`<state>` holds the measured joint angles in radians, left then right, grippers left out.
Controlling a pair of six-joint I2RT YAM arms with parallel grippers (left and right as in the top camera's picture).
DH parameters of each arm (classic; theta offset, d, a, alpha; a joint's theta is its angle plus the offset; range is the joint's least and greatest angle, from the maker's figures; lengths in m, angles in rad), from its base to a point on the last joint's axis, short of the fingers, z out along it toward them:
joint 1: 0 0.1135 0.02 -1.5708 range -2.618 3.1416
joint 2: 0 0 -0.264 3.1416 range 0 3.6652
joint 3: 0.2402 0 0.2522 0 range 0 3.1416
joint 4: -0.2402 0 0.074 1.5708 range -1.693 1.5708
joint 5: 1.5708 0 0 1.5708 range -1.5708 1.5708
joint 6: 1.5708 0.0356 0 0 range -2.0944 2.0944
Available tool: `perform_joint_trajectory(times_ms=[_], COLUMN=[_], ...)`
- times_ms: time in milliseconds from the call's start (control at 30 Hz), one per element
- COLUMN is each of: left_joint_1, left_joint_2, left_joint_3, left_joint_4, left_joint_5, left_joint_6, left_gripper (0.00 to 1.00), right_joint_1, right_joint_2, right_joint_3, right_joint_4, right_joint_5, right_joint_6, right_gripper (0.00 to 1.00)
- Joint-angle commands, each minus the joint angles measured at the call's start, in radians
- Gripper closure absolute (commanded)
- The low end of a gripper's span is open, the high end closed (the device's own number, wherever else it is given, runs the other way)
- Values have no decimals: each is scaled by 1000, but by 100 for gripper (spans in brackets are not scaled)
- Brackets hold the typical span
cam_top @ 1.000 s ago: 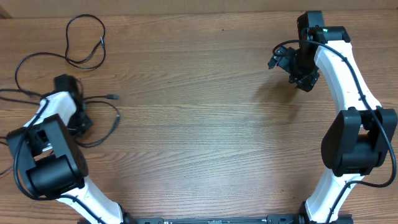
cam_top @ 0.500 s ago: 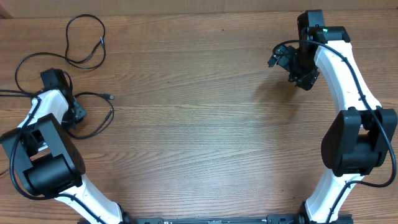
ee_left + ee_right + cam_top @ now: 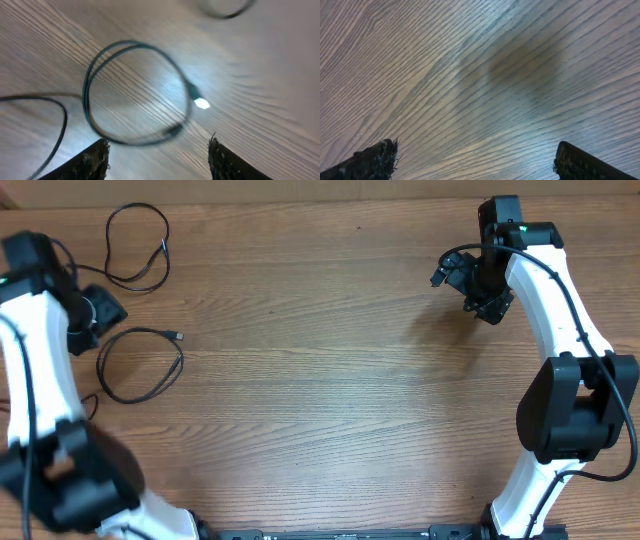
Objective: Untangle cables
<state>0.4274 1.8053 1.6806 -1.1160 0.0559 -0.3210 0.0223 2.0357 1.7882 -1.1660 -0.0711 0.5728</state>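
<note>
The cables sit at the left edge of the overhead frame, all loose on the wooden surface (image 3: 330,390) and none held. The middle loop (image 3: 150,331) is a flattish oval whose long axis runs roughly left to right. Its silver-tipped plug (image 3: 178,336) is at the upper right of the oval and points toward the frame's centre. An upper loop (image 3: 140,288) lies apart from it, toward the top left corner. A third cord (image 3: 62,112) shows only as an arc at the left of the left wrist view (in the overhead view the arm hides most of it, so I cannot tell whether it crosses the others). The left end effector (image 3: 95,310) hovers just above and left of the middle loop, between the two loops. In its own camera the fingers stand apart with nothing between them, and the loop and bright plug tip (image 3: 201,103) lie ahead, in mid-frame. I judge that any next pick falls to this arm. The right end effector (image 3: 472,288) is at the upper right of the frame, well away from every cord. It is spread wide and empty over bare wood (image 3: 480,75). No container is in view.
</note>
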Motion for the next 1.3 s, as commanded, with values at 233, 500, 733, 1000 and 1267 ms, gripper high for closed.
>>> perform_joint_trajectory(times_ms=[233,500,733,1000,1267], left_joint_1=[-114,-209,-209,-209,-283], left_joint_2=[-615,-975,-1171,-1213,-1284], left_joint_3=[35,35,35,34,26], left_joint_4=[-219,-365,-502,-573,-573], left_joint_5=[68,68,68,47,5], left_joint_6=[37,-16,-53,-53,-51], left_gripper=[22,1,0,0,0], right_joint_1=[5,4,5,5,5], right_joint_2=[-15,-15,-15,-15,-15], right_joint_3=[-3,-3,-3,-3,-3], right_joint_4=[14,14,14,14,14], right_joint_5=[10,10,10,10,10], right_joint_6=[2,2,2,2,2], right_gripper=[0,0,0,0,0])
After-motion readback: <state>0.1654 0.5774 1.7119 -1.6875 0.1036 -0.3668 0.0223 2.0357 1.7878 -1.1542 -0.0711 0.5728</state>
